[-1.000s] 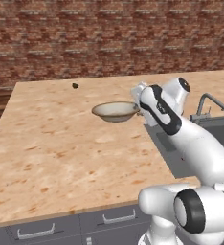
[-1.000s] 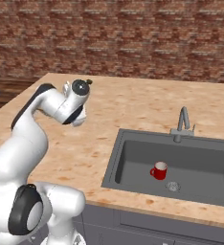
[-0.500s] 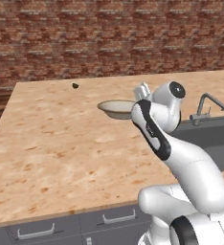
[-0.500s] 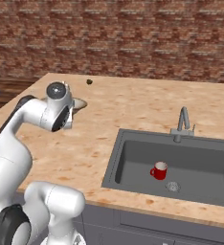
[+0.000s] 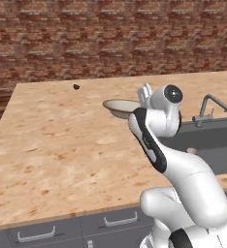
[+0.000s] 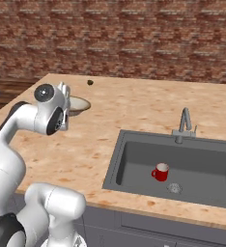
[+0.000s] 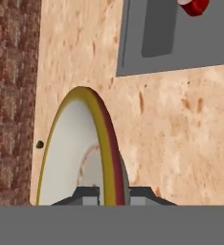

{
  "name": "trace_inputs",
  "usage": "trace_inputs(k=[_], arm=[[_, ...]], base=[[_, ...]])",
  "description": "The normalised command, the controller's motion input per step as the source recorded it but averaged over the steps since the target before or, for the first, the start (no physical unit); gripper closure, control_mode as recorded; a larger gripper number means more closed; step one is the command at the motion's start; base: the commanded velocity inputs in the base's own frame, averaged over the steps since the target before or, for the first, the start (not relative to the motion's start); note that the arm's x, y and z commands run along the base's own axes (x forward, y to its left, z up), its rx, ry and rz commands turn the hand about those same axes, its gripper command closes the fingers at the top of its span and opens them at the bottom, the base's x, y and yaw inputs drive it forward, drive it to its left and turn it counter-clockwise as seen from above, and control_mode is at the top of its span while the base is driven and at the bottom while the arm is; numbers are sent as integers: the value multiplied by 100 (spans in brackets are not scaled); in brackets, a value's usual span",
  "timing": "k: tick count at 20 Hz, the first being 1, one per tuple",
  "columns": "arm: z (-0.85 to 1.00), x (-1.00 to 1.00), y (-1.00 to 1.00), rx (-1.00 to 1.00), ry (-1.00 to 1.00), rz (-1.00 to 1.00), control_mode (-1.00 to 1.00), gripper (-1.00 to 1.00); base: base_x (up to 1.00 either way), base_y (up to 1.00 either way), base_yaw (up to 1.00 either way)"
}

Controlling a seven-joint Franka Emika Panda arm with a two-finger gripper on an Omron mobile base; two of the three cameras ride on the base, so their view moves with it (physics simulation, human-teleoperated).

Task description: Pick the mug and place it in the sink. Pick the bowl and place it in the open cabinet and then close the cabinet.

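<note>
Arm: white, rising from the base in the foreground and bending over the near part of the counter.
Hand: the hand is closed on the rim of the bowl; in the hand view one finger sits on each side of the tan rim, pinching it.
Bowl: cream-white with a tan rim, held above the counter beside the wrist. In both base views it looks tilted, with its far side sticking out past the white wrist.
Sink: the sink is sunk into the counter to the arm's right, dark grey, with a round drain in the floor.
Mug: the mug stands upright on the sink floor, red with a white inside, just beside the drain.
Tap: the grey tap stands at the sink's back edge.
Lump: a small dark lump lies on the counter beyond the bowl, near the back.
Wall: a brick wall runs behind the counter.
</note>
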Motion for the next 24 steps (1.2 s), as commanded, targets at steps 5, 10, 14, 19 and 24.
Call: trace_inputs(k=[5, 10, 14, 19, 24], arm=[[0, -3, -5, 0, 0, -1, 100, 100], [0, 0, 0, 0, 0, 0, 100, 100], [0, 0, 0, 0, 0, 0, 100, 100], [0, 0, 0, 0, 0, 0, 100, 100], [0, 0, 0, 0, 0, 0, 100, 100]], base=[[-25, -1, -14], [-25, 10, -84], [0, 17, -96], [-3, 11, -98], [-21, 20, -89]])
